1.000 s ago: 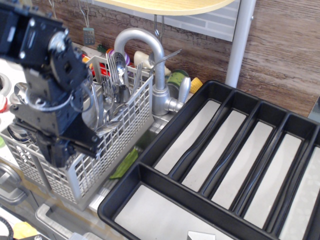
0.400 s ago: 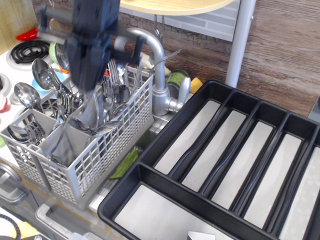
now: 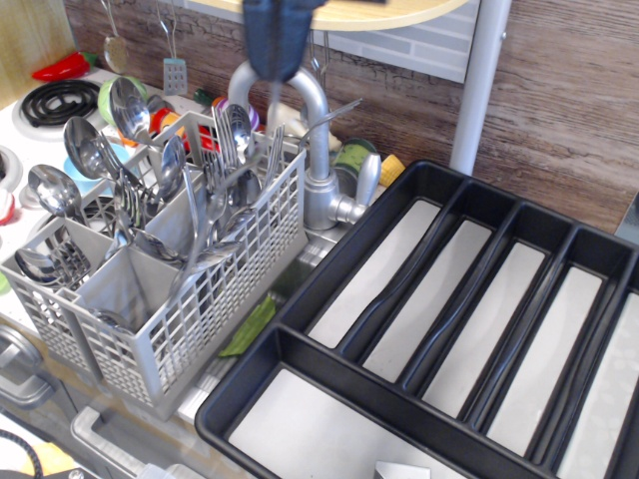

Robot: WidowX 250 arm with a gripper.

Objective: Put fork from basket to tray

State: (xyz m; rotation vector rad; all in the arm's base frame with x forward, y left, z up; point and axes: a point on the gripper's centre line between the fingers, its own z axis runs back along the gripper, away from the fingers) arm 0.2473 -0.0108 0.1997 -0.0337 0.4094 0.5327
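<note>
My gripper (image 3: 277, 72) is at the top of the view, above the back corner of the basket and in front of the faucet. Its dark fingers are closed to a point. A thin silver sliver, seemingly the fork (image 3: 276, 100), hangs straight down from them; its tines blend with the cutlery behind. The light grey lattice basket (image 3: 190, 319) stands at the left, holding several spoons (image 3: 85, 150) and other forks (image 3: 225, 130). The large black tray (image 3: 300, 344) with long grey-lined compartments fills the right and front, and all its slots show bare.
A silver faucet (image 3: 305, 110) arches right behind the basket, close to the gripper. A white pole (image 3: 479, 80) and a wooden shelf (image 3: 399, 12) are above the tray. A stove burner (image 3: 55, 98) is at the far left. A green object (image 3: 250, 324) lies between basket and tray.
The gripper has risen out of the basket's front compartment and moved up and to the right, to the top of the view. A thin metal piece came up with it.
</note>
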